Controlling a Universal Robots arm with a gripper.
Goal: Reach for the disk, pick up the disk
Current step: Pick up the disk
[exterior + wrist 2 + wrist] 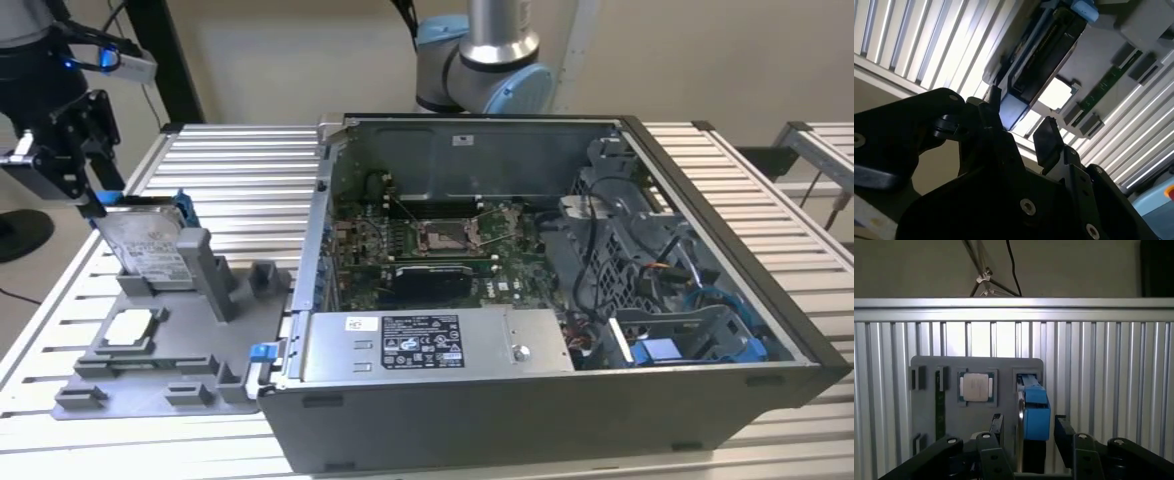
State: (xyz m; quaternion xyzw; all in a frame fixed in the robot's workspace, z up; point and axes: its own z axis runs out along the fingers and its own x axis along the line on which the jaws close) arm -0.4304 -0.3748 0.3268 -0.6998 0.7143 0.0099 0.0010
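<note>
We see the disk [140, 240] standing on edge in a slot of the grey holder [171, 345] on the desk [240, 165], to the exterior view's left of the open computer case [561, 410]. The hand [1029, 424] is open, its fingers [1061, 427] straddling the disk's upper end with a gap on either side.
</note>
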